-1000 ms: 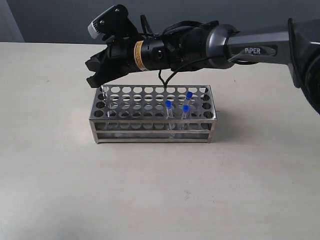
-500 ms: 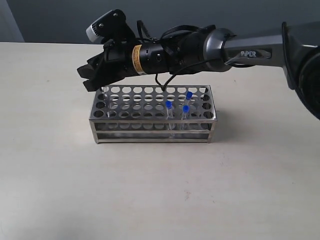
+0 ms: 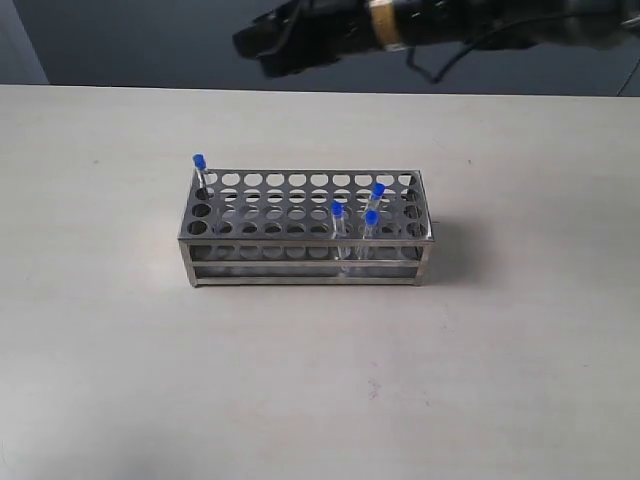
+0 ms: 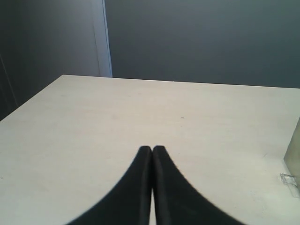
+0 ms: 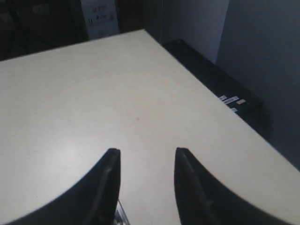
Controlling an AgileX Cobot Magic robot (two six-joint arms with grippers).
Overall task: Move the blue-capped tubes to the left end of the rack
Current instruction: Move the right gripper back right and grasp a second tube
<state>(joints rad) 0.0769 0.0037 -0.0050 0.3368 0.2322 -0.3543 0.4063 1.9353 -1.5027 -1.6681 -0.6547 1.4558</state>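
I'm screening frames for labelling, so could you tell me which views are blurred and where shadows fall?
Exterior view: the rack is sharp, with a soft shadow on the table to its right; the right gripper at the top edge is smeared. Left wrist view: the left gripper, shut, looks soft-edged. Right wrist view: mildly soft throughout.

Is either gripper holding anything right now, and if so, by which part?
Nothing is held. The right gripper is open and empty, and the left gripper is shut with nothing between its fingers.
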